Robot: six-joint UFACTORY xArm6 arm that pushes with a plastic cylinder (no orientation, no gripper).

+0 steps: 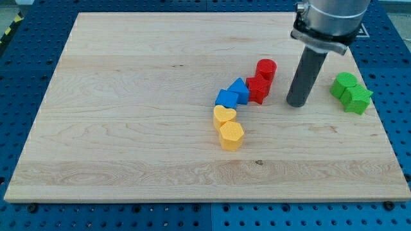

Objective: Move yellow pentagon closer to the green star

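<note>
The yellow pentagon (231, 135) lies near the middle of the wooden board (128, 96), touching a yellow heart (224, 115) just above it. The green star (357, 99) lies at the view's right edge of the board, touching a second green block (345, 85) above and left of it. My tip (296, 102) rests on the board between the red blocks and the green blocks, well to the right of and above the yellow pentagon, touching no block.
Two blue blocks (227, 98) (239, 90) lie above the yellow heart. A red block (258, 89) and a red cylinder (266, 68) lie to their right, just left of my tip. A blue pegboard surrounds the board.
</note>
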